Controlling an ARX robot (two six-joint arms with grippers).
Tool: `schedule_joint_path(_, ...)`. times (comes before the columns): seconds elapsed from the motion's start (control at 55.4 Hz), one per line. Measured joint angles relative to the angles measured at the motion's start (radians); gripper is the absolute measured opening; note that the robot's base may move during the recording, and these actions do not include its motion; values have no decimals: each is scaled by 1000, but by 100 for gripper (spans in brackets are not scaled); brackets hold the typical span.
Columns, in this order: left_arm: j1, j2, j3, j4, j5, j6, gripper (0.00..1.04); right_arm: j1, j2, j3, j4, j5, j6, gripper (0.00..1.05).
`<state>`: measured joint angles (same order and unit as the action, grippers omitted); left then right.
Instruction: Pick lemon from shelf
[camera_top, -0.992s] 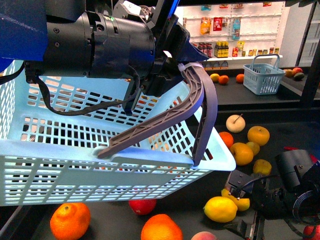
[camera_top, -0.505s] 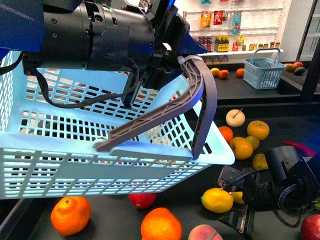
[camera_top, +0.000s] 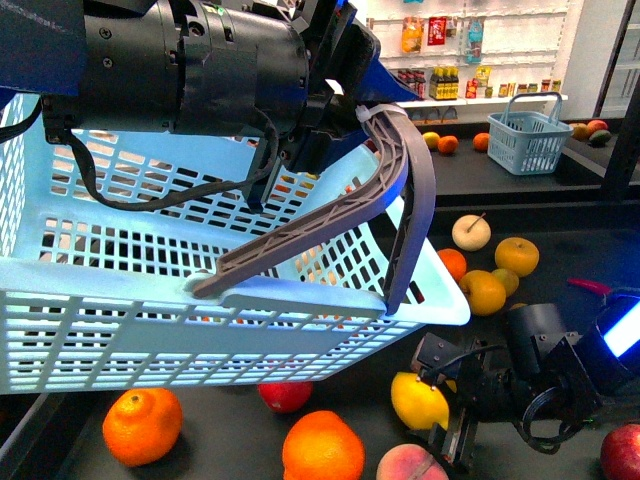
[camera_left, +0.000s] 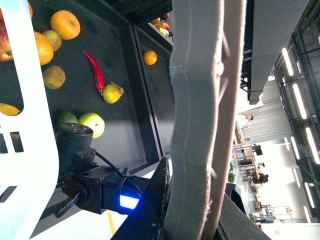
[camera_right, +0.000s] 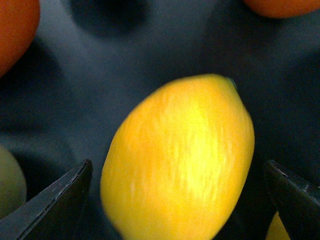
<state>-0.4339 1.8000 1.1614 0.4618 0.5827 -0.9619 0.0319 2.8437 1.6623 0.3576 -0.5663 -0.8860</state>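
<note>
Lemon (camera_top: 420, 400): I see it lying on the dark shelf (camera_top: 585, 260), by the low corner of the blue basket (camera_top: 120, 300), with an orange (camera_top: 322, 448) near.
Right gripper (camera_right: 177, 200): wide open, one finger on each side of the lemon, not touching.
Left gripper (camera_top: 352, 112): closed on the basket's grey handle (camera_top: 415, 200).
Feel: I think it's light, firm and smooth, so it may roll.
Hold: I'd squeeze the fat middle gently, not the pointy ends.

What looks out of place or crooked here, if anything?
The blue basket hangs tilted from the left claw above the shelf. A red chili pepper lies beside a yellow pear, odd on a fruit display.
</note>
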Motion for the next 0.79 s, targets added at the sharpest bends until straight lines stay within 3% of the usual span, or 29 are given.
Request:
schedule_joint_path(0.595,0,0,0,0,-2,0,10,12,45,68,-24,43,14,102)
schedule_joint_path(0.794,0,0,0,0,-2,0,10,17,55,86,-8,64,61,79)
